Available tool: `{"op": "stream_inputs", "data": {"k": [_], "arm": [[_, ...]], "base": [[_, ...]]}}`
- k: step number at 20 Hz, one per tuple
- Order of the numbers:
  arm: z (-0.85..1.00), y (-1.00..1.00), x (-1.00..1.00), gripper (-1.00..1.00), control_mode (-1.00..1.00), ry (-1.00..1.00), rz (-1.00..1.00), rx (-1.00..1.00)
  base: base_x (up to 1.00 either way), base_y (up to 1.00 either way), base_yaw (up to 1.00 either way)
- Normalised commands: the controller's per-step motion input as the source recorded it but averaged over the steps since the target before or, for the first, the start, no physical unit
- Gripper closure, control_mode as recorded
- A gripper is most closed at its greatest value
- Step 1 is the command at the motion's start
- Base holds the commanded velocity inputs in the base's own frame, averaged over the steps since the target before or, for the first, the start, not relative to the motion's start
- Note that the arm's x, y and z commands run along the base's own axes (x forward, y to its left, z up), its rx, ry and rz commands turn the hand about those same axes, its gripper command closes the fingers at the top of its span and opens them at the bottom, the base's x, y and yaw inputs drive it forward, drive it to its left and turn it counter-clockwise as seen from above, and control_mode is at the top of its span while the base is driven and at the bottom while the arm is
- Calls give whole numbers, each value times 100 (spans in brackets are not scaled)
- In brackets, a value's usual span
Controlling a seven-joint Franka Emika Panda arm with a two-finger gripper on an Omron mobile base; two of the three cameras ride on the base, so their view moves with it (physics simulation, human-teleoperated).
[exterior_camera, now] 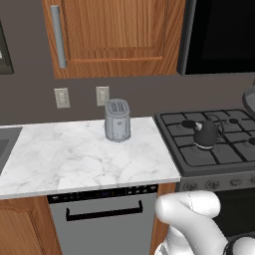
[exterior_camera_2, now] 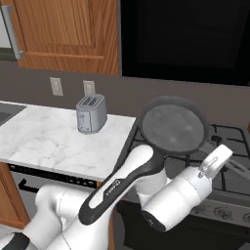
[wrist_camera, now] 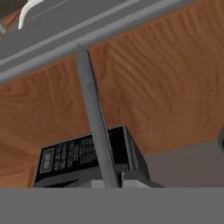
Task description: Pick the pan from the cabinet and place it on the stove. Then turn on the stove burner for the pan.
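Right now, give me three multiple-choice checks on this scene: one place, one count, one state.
1. Where is the toaster?
A) on the counter, left of the stove
B) on a grate
C) in the sink

2. How many outlets are on the wall behind it?
A) one
B) two
C) four

3. What state is the pan in?
A) flat on a grate
B) raised in the air, tilted
C) upside down on the counter

Answers:
1 A: it stands on the marble beside the stove.
2 B: two plates sit side by side.
3 B: its face tips toward the right base camera, up off the grates.
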Motion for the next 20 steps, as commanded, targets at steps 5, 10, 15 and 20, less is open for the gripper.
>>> {"op": "stream_inputs", "data": {"k": [5, 10, 15, 20], "arm": [[-82, -55, 34, 100, -100, 0, 4, -3], [-60, -47, 22, 100, -100, 0, 0, -6], [-22, -52, 1, 100, -100, 0, -1, -8], [-13, -30, 1, 100, -100, 1, -5, -15]], "base": [[0, 0, 0], [0, 0, 0], [0, 0, 0], [0, 0, 0]]}}
